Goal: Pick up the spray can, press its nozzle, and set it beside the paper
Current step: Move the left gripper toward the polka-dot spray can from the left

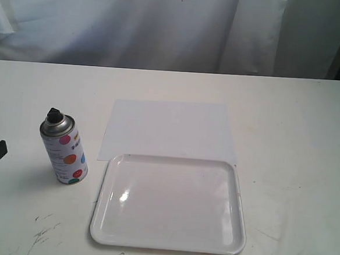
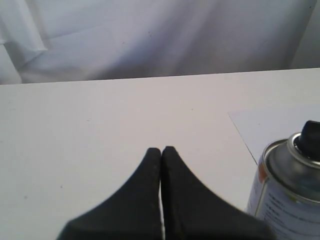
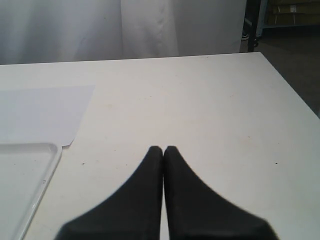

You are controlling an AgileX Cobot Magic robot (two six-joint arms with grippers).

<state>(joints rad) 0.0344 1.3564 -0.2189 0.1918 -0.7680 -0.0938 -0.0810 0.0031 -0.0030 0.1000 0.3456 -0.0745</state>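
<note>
The spray can (image 1: 66,152) stands upright on the table left of the tray, white with coloured dots, a silver shoulder and a black nozzle (image 1: 55,115). The paper (image 1: 170,130) lies flat behind the tray, its left edge a little to the right of the can. My left gripper (image 2: 161,149) is shut and empty, apart from the can (image 2: 287,192) and to its left; only a black part of it shows at the exterior view's left edge. The nozzle (image 2: 311,137) is visible in the left wrist view. My right gripper (image 3: 163,148) is shut and empty over bare table right of the paper (image 3: 42,114).
A glossy white tray (image 1: 102,216) with a raised rim lies in front of the paper, and its corner (image 3: 47,155) shows in the right wrist view. A white curtain hangs behind the table. The table's right edge (image 3: 295,87) is in the right wrist view.
</note>
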